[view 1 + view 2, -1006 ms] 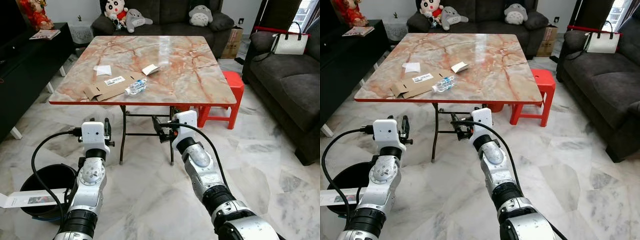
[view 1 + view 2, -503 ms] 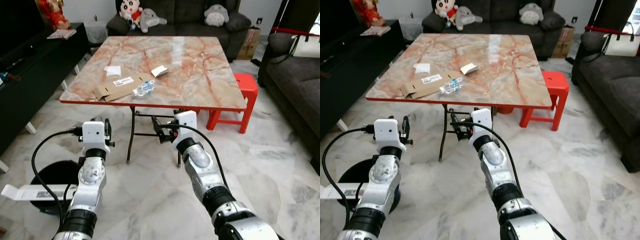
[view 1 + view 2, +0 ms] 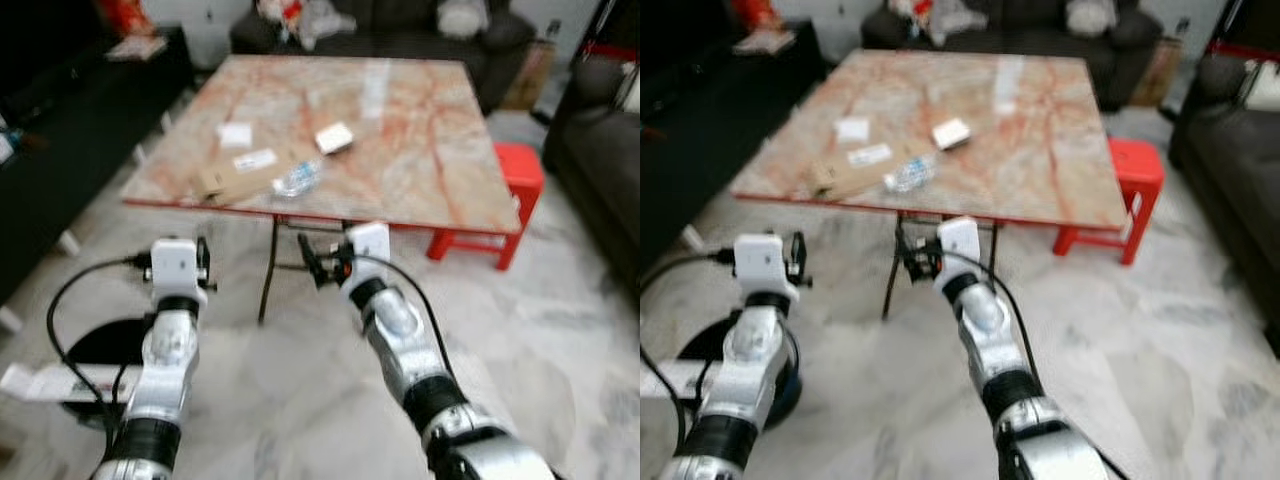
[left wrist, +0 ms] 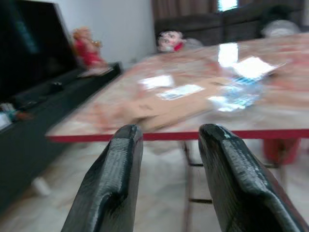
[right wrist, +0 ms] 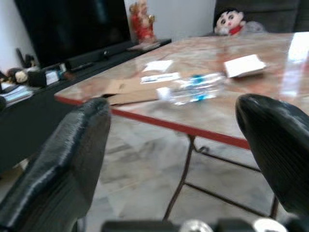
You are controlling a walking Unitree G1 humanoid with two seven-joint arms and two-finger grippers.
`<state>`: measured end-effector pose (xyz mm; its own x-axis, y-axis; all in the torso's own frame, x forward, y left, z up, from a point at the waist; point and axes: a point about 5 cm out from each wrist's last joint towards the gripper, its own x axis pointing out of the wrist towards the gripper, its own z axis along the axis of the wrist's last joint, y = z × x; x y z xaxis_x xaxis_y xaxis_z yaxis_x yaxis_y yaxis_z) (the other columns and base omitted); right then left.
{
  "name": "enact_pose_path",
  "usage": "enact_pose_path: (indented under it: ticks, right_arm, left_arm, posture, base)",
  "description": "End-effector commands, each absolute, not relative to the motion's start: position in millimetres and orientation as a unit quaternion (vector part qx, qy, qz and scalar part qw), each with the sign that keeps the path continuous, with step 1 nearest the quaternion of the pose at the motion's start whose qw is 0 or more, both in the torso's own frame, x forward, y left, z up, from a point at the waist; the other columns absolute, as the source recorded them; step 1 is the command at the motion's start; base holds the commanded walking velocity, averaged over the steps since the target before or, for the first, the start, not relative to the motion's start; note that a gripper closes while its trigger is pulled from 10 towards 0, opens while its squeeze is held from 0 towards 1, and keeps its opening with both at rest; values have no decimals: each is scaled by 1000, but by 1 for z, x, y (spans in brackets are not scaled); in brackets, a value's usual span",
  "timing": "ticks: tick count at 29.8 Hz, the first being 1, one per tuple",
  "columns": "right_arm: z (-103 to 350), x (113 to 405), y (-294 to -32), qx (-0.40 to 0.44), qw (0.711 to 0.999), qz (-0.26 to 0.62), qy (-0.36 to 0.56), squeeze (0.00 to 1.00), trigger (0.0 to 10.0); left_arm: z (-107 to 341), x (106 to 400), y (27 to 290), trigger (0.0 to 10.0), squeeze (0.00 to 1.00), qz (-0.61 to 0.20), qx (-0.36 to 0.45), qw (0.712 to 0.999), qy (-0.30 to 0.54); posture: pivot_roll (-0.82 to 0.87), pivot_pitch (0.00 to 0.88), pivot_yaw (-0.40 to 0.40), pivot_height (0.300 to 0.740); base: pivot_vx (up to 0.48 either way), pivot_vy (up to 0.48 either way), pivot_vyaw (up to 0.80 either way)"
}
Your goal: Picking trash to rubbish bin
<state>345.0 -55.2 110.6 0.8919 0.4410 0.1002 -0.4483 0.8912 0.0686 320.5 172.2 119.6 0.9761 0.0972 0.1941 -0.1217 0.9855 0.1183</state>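
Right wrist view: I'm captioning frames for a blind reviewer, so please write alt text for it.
The right end effector, its two black fingers open and empty, faces a marble-topped table from above the level of its edge. Near that edge lie a clear plastic bottle, flattened cardboard and small white papers; a dark TV cabinet stands beyond.

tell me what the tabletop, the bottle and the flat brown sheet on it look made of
Tabletop: likely polished marble or a marble-look slab; pink-orange veining and a glossy window reflection. Bottle: clear thin plastic, see-through with a blue label. Flat brown sheet: cardboard, matte brown, flattened, with a white sticker.
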Motion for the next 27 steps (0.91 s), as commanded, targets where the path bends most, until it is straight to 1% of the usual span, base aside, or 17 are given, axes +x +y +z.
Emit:
enact_pose_path:
  ticks: [1,27]
  right_arm:
    - [116,345,-47,54,969,236,-49,0,10000]
    - [117,345,-47,46,968,241,-54,0,10000]
  left_arm:
    - [125,322,173,10000,0,51,76,991,-102]
    - [126,322,171,10000,0,49,73,991,-106]
  posture:
    - [-13,0,25,740]
    - [-15,0,25,740]
  base:
    - [311,0,0]
    - [312,0,0]
